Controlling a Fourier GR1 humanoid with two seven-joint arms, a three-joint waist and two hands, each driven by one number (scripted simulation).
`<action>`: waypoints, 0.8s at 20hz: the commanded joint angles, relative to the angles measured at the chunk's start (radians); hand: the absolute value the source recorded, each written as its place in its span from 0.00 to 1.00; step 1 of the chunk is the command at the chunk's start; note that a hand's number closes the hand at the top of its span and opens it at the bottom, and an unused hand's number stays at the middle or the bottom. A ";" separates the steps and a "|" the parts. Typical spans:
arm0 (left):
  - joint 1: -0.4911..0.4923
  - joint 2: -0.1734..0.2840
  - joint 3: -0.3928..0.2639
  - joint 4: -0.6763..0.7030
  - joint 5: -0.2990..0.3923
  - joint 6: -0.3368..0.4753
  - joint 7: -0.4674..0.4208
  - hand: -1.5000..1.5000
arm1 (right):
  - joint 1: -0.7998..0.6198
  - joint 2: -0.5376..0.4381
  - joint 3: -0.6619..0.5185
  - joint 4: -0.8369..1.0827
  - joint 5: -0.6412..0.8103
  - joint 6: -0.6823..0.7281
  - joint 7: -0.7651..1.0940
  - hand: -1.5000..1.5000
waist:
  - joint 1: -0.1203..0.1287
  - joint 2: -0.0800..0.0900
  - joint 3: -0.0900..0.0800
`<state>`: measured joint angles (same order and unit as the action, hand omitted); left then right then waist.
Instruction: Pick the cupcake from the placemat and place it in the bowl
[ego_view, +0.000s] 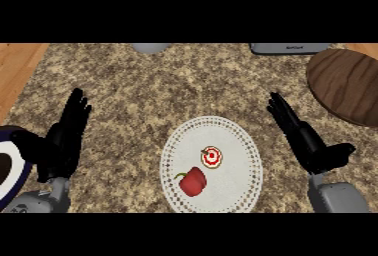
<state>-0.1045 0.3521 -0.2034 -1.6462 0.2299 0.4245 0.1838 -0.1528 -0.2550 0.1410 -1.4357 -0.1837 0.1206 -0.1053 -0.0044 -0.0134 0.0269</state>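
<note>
I see both hands open, holding nothing.
Left hand (65, 135), right hand (306, 137); cupcake (211, 157) on placemat (214, 131), red pepper (193, 181) at seven o'clock.

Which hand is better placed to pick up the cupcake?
Probably the right hand: open, nearer the cupcake on the placemat. The left hand, also open, lies farther off, beside the bowl.

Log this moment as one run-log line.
stage: before pick | cupcake: on placemat, beside red pepper | left hand: open | right hand: open | bowl: left edge
</note>
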 joint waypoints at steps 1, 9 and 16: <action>-0.066 0.044 0.033 0.016 -0.041 0.000 0.036 0.50 | 0.028 0.003 -0.009 -0.119 0.045 -0.071 0.000 1.00 | -0.009 0.010 -0.027; 0.019 0.132 0.078 0.033 -0.053 -0.031 -0.023 0.50 | 0.111 -0.175 -0.059 -0.106 0.526 -0.439 0.277 0.00 | -0.102 -0.009 -0.049; 0.021 0.156 0.102 0.042 -0.039 -0.063 -0.038 0.50 | 0.316 0.033 0.160 -0.325 0.891 -0.720 0.414 0.00 | -0.076 -0.009 -0.039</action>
<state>-0.0757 0.4920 -0.1130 -1.6044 0.1879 0.3767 0.1509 0.0606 -0.2794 0.1987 -1.6830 0.5091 -0.4890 0.2142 -0.0870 -0.0251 -0.0140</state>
